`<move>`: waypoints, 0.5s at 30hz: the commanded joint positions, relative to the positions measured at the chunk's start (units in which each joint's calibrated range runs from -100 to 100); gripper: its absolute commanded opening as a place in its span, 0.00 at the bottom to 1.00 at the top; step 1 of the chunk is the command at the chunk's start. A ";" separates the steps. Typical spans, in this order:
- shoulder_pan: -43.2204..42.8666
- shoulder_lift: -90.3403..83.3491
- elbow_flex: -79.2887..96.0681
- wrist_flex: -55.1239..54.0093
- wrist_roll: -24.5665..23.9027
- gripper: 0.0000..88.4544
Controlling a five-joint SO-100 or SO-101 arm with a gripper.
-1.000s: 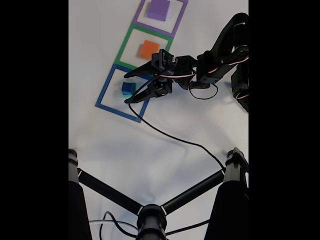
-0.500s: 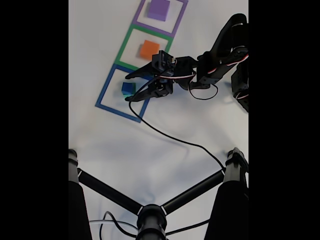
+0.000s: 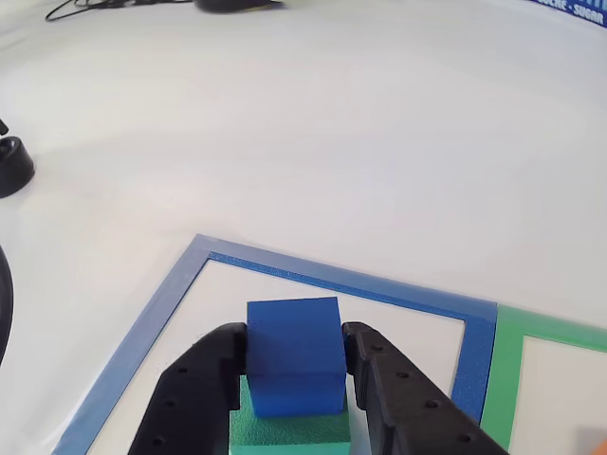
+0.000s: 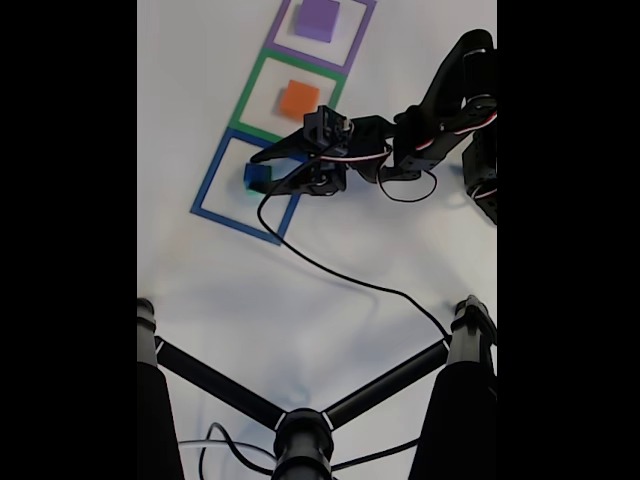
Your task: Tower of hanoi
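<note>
Blue cube (image 3: 293,355) sits on the green block (image 3: 289,431), directly between the two black fingers (image 3: 389,393) of the hand (image 3: 292,379); we see this stacking in the other view, where the fingers stand narrowly apart, flanking the cube, with contact uncertain. From the fixed view we see instead the wider layout: the hand (image 4: 262,172) reaches into the blue tape square (image 4: 212,170) on the white counter (image 4: 330,300), while the orange block (image 4: 298,99) and purple slab (image 4: 318,18) lie beyond it in their own squares.
</note>
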 commanded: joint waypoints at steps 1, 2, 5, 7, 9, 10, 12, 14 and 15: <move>-0.35 -0.31 -0.24 -0.91 0.98 0.06; -0.35 -0.31 -0.24 -0.91 0.98 0.05; -0.27 -0.31 -0.24 -0.91 0.98 0.04; -0.19 -0.39 -0.24 -0.91 0.98 0.04; -0.12 -0.63 -0.24 -0.82 0.98 0.04; -0.12 -0.87 -0.24 -0.66 0.98 0.03; -0.12 -1.67 -0.33 -0.26 0.98 0.03; -0.12 -2.80 -0.70 0.71 0.98 0.03; -0.12 -3.44 -0.79 1.20 0.98 0.03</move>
